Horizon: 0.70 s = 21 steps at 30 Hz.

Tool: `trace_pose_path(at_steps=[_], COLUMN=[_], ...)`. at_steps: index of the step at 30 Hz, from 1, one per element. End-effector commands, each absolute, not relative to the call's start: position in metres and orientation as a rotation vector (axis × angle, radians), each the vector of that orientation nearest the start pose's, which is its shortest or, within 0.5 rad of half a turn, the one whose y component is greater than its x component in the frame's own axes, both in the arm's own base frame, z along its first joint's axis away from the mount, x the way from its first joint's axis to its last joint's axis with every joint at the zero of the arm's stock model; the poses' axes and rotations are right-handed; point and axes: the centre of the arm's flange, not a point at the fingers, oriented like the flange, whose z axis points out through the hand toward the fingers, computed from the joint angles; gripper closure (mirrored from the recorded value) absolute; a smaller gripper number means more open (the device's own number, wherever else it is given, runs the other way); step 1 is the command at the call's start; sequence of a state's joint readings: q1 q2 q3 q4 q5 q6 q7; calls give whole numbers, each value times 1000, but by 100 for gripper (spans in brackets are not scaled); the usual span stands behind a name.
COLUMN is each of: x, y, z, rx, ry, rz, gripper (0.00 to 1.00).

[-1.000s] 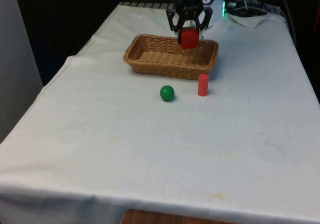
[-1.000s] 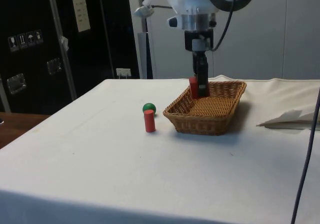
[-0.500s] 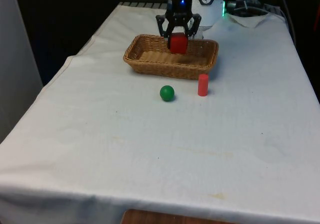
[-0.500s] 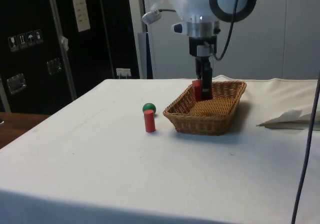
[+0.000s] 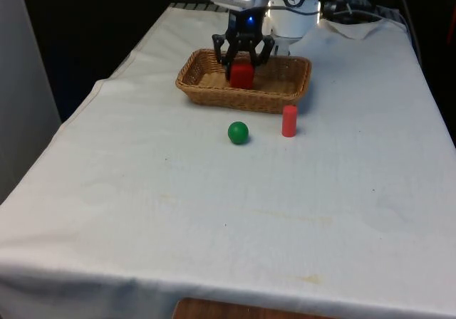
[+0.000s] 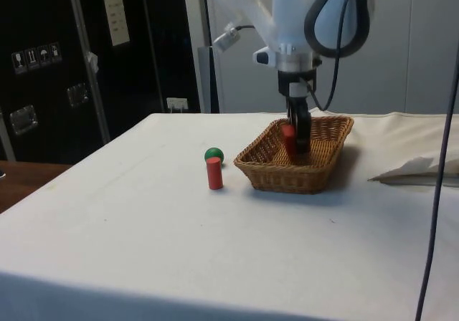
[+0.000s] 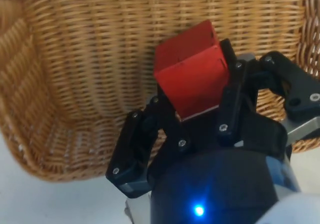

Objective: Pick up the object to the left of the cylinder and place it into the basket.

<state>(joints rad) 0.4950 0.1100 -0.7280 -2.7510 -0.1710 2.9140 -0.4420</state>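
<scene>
My gripper point(image 5: 242, 68) is shut on a red block point(image 5: 241, 76) and holds it low inside the wicker basket point(image 5: 242, 102), near its middle in the front view. In the side view the gripper point(image 6: 297, 140) reaches down past the rim of the basket point(image 6: 287, 179) with the red block point(image 6: 288, 136) between its fingers. In the wrist view the red block point(image 7: 192, 76) sits tilted in my gripper point(image 7: 196, 103), just above the woven floor of the basket point(image 7: 75, 84). A green ball point(image 5: 238, 132) and an upright red cylinder point(image 5: 288, 120) stand on the cloth in front of the basket.
The green ball point(image 6: 213, 154) and red cylinder point(image 6: 214, 173) stand close together beside the basket. A crumpled white sheet point(image 5: 356, 27) lies at the far end of the table near the robot base. A cable point(image 6: 439, 192) hangs along the side view's right.
The gripper, still holding the red block, has moved toward the front view's left and down into the basket. Ball and cylinder have not moved.
</scene>
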Motion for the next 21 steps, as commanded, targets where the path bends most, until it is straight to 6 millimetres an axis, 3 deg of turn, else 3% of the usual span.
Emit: trace_pose_path(at_steps=[1,10,13,16,17,18,21], x=[386,387,387,388,388,388,388], y=[-90,-93,-93,-94,-94,-94,-94], z=[200,195,194,194,194,194,194], rx=[-3209,-3227,-3229,-3233,-3231,-3232,-3232], ry=[-626,-624,-625,-625,-624,-626,-624], rz=[-77,-67,-62,-61,-62,-62,-59], gripper=[100,97,74,44,44,25,0])
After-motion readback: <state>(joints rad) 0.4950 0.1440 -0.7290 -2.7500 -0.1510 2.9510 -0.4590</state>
